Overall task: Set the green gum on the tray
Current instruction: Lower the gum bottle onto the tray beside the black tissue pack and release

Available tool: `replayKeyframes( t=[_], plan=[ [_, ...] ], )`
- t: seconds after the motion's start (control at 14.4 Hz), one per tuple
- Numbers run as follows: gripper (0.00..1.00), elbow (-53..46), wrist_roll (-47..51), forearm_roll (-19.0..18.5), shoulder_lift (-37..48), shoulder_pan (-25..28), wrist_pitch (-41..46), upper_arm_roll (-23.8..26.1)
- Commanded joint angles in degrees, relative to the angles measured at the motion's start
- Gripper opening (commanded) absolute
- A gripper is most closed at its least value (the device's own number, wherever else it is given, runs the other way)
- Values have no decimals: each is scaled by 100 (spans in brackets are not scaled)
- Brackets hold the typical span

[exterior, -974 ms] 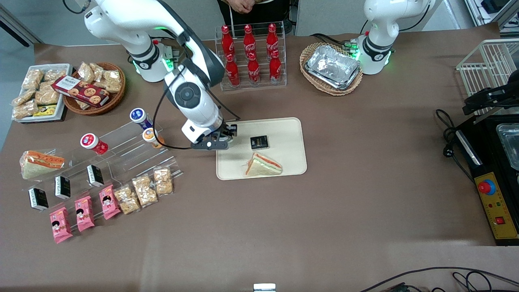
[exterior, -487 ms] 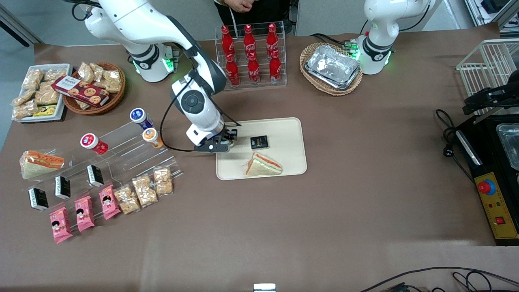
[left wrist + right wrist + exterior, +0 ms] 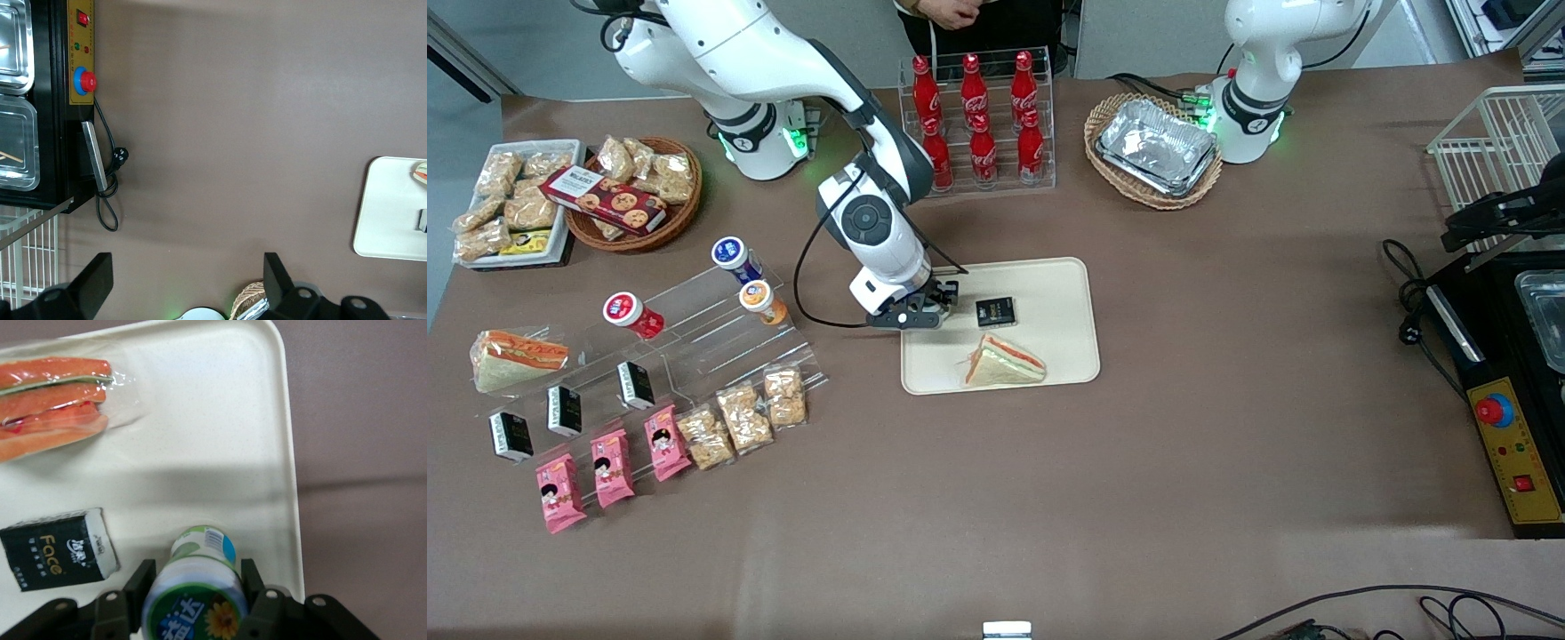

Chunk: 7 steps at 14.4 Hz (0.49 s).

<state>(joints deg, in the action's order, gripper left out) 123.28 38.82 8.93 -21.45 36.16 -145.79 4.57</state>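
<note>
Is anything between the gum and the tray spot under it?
Nothing visible. The hand holds the green gum over bare tray surface near its rim. The black packet lies beside it and the wrapped sandwich lies apart, both clear of the spot below.

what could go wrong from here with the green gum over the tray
The end effector holds the green gum above the tray, close to its rim. Released here, the round bottle might roll or tip over the low rim onto the table. The black packet lies just beside it, so lowering could nudge that packet. The wrapped sandwich seems clear of the drop spot.
</note>
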Motion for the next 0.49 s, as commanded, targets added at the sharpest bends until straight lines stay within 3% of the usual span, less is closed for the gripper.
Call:
replayKeyframes(
  t=[0.0,0.07,0.21,0.42],
  plan=[
    [52,29,100,38,-52,84,-178,-53],
    [64,20,108,38,-61,75,-178,-53],
    [99,20,169,38,-61,66,-178,-53],
    [99,11,161,38,88,-4,-108,-88]
  ],
)
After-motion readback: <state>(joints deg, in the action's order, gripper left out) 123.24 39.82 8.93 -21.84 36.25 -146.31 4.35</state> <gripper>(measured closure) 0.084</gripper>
